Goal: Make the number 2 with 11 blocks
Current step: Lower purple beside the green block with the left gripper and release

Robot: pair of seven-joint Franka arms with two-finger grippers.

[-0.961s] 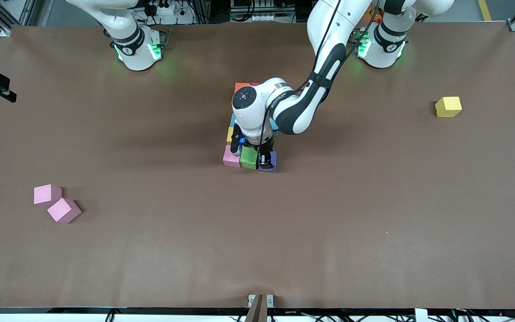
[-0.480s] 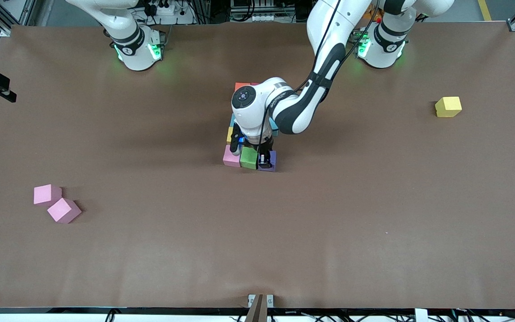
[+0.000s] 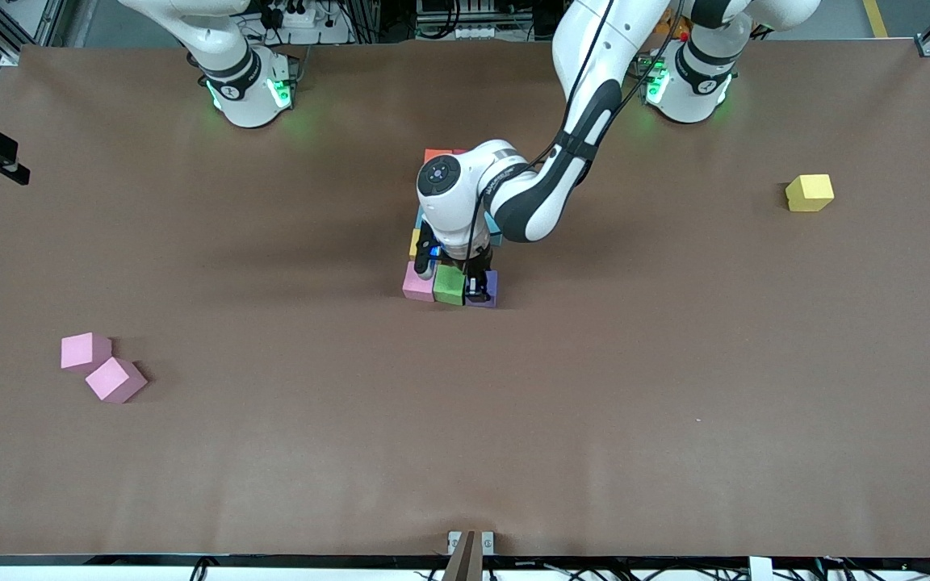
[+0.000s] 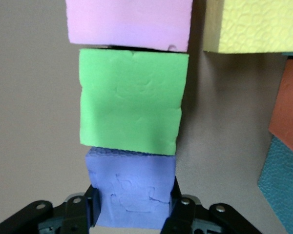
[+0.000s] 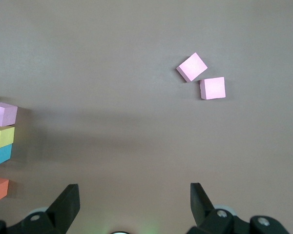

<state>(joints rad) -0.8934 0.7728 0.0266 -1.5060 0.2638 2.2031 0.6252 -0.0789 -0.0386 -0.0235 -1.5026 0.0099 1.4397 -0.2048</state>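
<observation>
The number 2 (image 3: 437, 155) is a cluster of coloured blocks at the table's middle, mostly hidden under the left arm. Its row nearest the front camera reads pink block (image 3: 417, 284), green block (image 3: 450, 285), purple block (image 3: 489, 290). My left gripper (image 3: 477, 286) is shut on the purple block (image 4: 132, 187), which rests against the green block (image 4: 132, 100); the pink block (image 4: 129, 22) touches the green one's other face. My right gripper (image 5: 134, 192) hangs open and empty over bare table, at the left edge of the front view.
Two loose pink blocks (image 3: 85, 351) (image 3: 115, 379) lie touching toward the right arm's end. A loose yellow block (image 3: 810, 193) sits toward the left arm's end. The left wrist view also shows yellow (image 4: 256, 24), orange (image 4: 288, 114) and light blue (image 4: 283, 185) blocks of the figure.
The left hand and its purple block have edged slightly toward the green block. The right arm has not moved.
</observation>
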